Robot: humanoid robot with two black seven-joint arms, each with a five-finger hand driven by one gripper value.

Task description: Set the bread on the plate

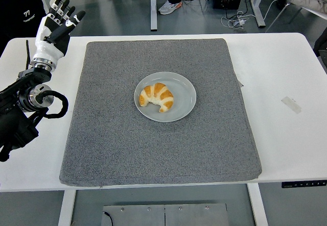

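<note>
The bread [157, 97] is lying on the plate [184, 91] in the middle of the grey mat [127, 149] covering the white surface [286, 134], while the left hand [53, 24] is hovering at the far left corner, fingers spread wide, holding nothing.

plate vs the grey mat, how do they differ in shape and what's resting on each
The plate is round, pale and smooth; the grey mat is roughly square, darker and coarse-textured. The plate carries the bread, while the mat carries the plate. Both lie flat on the white table.
</note>
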